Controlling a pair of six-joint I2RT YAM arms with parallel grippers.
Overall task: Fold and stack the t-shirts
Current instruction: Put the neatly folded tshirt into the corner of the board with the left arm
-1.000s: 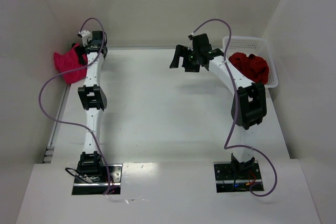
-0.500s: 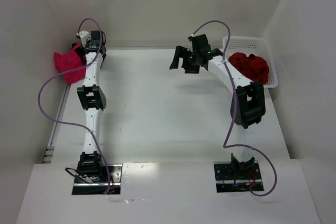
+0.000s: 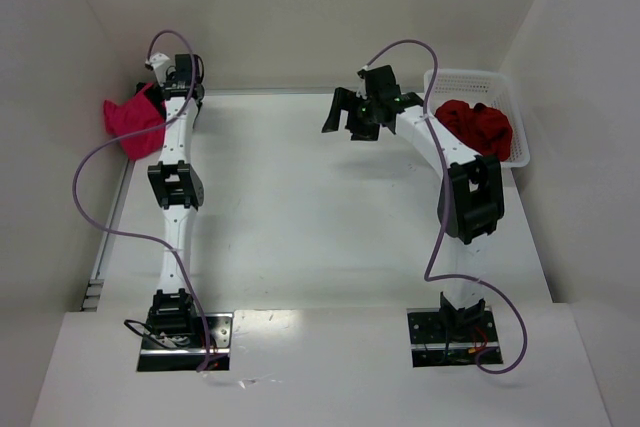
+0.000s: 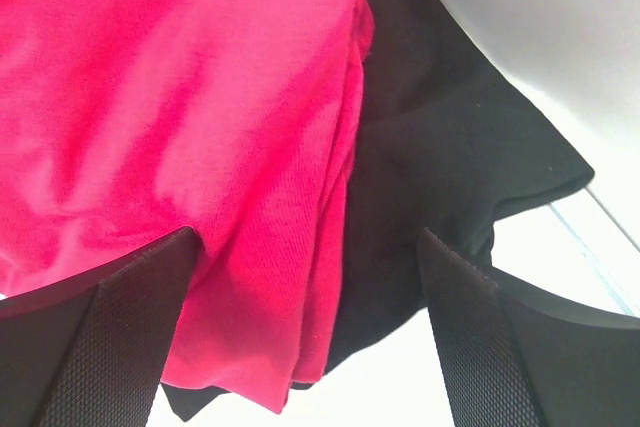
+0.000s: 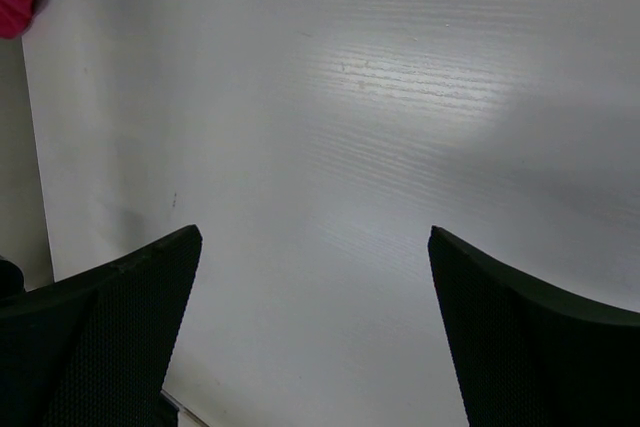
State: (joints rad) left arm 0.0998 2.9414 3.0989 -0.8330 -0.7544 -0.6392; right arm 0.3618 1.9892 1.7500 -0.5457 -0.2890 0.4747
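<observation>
A bright crimson-pink t-shirt lies bunched at the table's far left edge. In the left wrist view the pink t-shirt lies on top of a black t-shirt. My left gripper hovers at the back left corner beside this pile. It is open, and in the left wrist view the edges of both shirts show between its spread fingers. Darker red t-shirts lie heaped in the white lattice basket. My right gripper is open and empty over bare table.
The basket stands at the back right against the right wall. White walls close the table at the back and on both sides. A gap with a rail runs along the table's left edge.
My left gripper has moved back toward the rear wall, away from the pink t-shirt's middle. The right arm has barely moved.
</observation>
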